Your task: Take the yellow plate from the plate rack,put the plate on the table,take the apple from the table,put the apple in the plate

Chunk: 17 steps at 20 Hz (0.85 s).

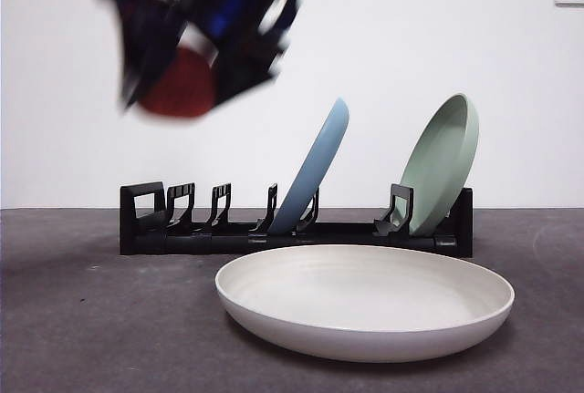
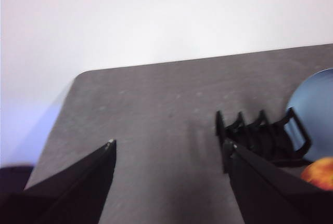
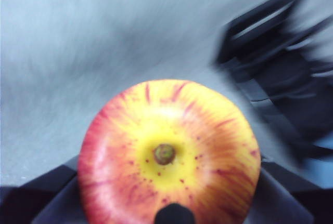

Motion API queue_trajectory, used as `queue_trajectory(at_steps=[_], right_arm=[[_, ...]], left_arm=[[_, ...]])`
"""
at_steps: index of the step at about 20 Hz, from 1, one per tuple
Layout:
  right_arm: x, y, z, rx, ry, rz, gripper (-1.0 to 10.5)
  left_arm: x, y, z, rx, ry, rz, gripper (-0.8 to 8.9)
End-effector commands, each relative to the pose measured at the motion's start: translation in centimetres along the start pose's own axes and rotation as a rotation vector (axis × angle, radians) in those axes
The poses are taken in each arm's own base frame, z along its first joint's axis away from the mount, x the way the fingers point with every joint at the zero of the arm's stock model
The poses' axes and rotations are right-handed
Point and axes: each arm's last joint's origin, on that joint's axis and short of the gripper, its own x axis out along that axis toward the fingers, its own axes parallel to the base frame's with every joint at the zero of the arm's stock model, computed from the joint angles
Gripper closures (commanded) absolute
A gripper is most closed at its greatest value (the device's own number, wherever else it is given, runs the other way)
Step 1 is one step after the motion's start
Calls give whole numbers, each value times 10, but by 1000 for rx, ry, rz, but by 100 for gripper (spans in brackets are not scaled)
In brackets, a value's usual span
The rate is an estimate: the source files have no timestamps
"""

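Apple [image 3: 169,156] held aloft in right gripper [image 1: 196,56].

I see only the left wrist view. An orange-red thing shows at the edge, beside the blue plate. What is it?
Observer: The apple, held in the right gripper high above the plate rack's handle end.
Operator: Is the yellow plate on the table?
Observer: Yes, the yellow plate lies flat on the table in front of the rack.
Operator: Any other plate in the rack?
Observer: A pale green plate leans at the far end from the handle.
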Motion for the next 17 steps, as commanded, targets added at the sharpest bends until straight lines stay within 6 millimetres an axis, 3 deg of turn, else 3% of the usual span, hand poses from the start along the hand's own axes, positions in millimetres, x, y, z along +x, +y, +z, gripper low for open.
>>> queue_trajectory(at_steps=[1, 5, 9, 12, 17], right_arm=[[-41, -18, 0, 14, 29, -68, 962], [-106, -47, -16, 94, 142, -130, 962], [-142, -66, -42, 283, 305, -183, 962], [-140, -70, -55, 371, 385, -196, 962], [-94, -59, -81, 398, 307, -179, 962]], left_arm=[[11, -5, 4, 2, -7, -58, 469], [36, -16, 12, 4, 4, -155, 469], [59, -27, 16, 8, 30, -232, 469], [69, -31, 17, 9, 39, -267, 469], [71, -32, 17, 10, 39, -271, 469]])
